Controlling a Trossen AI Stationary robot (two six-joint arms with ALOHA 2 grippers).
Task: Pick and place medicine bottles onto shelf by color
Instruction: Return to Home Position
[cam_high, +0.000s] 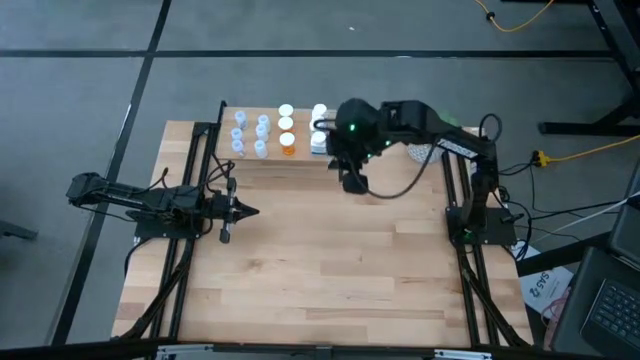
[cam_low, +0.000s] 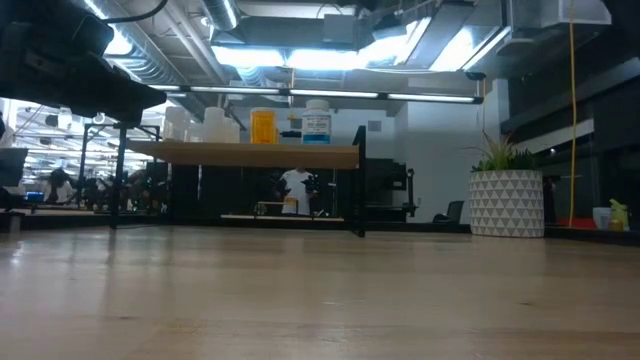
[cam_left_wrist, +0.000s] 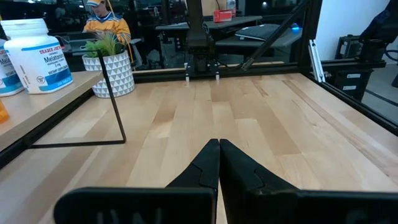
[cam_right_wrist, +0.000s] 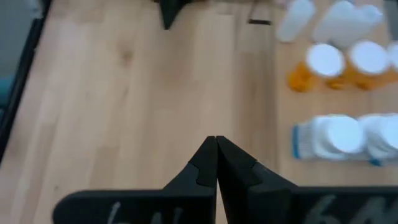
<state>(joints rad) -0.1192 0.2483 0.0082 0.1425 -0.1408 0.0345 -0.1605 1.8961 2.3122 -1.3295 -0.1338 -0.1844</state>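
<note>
The shelf (cam_high: 303, 128) stands at the table's far edge on thin black legs. On its top stand the medicine bottles in groups: pale-blue vials (cam_high: 250, 135) at the left, orange ones with white caps (cam_high: 288, 143) in the middle, white ones (cam_high: 318, 140) at the right. My right gripper (cam_high: 354, 184) hangs shut and empty above the table, just off the shelf's right front corner, slanting down. Its wrist view shows the orange bottles (cam_right_wrist: 323, 67) and white bottles (cam_right_wrist: 336, 138) from above. My left gripper (cam_high: 245, 210) rests shut and empty at the table's left.
A white patterned pot with a green plant (cam_low: 507, 200) stands right of the shelf near the far edge. Black frame rails (cam_high: 185, 270) run along the table's left and right sides. Bare wood (cam_high: 330, 270) stretches from the shelf to the near edge.
</note>
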